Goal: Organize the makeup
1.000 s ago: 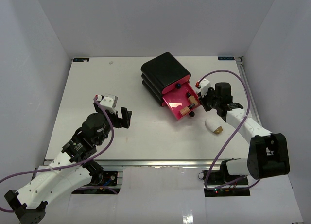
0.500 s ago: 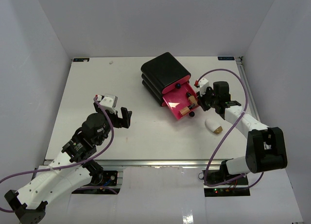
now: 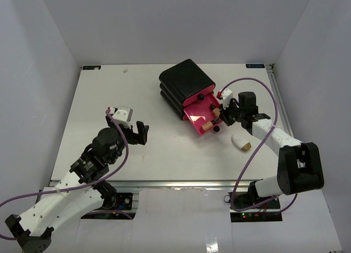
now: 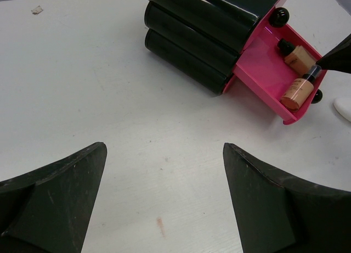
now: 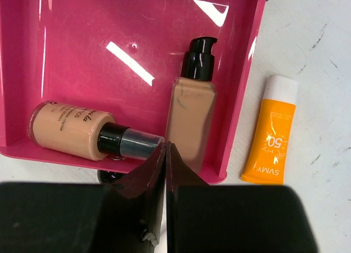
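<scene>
- black box (image 3: 186,83) sits at 1 o'clock on the worktop (image 3: 126,105); its pink drawer (image 3: 198,117) is pulled out toward 5 o'clock, the other drawers look shut
- two tan bottles lie flat in the open drawer
- round bottle (image 5: 68,131) lies along the near wall, dark cap pointing to 3 o'clock in the right wrist view
- square bottle (image 5: 189,118) is beside it, pump cap pointing to 12 o'clock
- orange tube (image 5: 269,138) lies on the worktop just outside the drawer, at 3 o'clock of the square bottle, white cap at 12 o'clock; the pink side wall stands between it and the bottles
- from the top view the right arm (image 3: 258,124) covers the orange tube
- white oval tube (image 3: 240,142) lies on the worktop at 5 o'clock of the drawer, apart from it, tan end toward the near edge
- right jaws are pressed together and hold nothing; the tips sit over the drawer's near edge, between the round bottle's cap and the square bottle's base; can't tell if they touch
- left jaws are spread wide and hold nothing, over bare worktop at 8 o'clock, well apart from box and makeup
- two black knobs (image 4: 278,16), one on the open drawer's front, one on the shut drawer above it
- small scrap (image 3: 125,70) at the far edge, 11 o'clock
- purple cable (image 3: 269,88) loops over the right arm
</scene>
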`<action>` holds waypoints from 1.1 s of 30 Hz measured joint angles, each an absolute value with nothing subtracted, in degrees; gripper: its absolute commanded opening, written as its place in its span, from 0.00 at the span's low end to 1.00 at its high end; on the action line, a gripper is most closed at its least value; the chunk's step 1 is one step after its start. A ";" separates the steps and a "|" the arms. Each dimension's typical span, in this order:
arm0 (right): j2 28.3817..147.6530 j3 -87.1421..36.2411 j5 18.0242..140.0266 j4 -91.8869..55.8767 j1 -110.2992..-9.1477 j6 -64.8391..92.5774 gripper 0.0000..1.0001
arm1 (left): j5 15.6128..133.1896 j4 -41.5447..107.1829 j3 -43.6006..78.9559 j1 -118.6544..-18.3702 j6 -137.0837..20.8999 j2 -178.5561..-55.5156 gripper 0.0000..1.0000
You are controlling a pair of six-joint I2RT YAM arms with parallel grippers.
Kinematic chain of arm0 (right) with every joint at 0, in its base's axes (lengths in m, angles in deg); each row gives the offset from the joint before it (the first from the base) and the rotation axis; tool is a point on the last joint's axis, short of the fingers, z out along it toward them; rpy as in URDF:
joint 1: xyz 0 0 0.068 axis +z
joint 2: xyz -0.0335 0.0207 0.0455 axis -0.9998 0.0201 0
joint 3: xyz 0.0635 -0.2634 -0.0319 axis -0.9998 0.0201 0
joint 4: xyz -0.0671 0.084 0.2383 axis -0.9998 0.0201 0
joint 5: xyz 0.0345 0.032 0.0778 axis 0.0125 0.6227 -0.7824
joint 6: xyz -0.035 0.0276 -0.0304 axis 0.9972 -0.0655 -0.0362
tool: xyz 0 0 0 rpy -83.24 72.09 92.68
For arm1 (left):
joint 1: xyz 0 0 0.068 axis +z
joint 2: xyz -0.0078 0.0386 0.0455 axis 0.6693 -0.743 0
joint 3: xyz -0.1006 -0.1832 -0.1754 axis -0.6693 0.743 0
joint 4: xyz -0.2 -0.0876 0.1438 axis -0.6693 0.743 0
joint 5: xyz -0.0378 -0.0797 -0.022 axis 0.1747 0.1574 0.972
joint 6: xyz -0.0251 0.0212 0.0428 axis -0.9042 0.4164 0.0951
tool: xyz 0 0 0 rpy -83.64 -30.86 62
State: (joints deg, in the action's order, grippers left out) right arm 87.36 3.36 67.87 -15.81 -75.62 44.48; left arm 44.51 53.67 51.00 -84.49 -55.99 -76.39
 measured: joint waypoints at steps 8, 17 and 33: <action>87.36 3.29 65.80 -15.75 -74.82 44.02 0.08 | 44.51 53.67 51.00 -84.49 -56.01 -76.41 0.98; 85.08 2.66 64.87 -14.71 -74.41 44.54 0.08 | 44.51 53.64 51.00 -84.49 -56.00 -76.42 0.98; 70.38 15.65 69.05 -14.68 -81.64 29.78 0.08 | 44.73 52.93 51.00 -84.49 -56.00 -76.23 0.98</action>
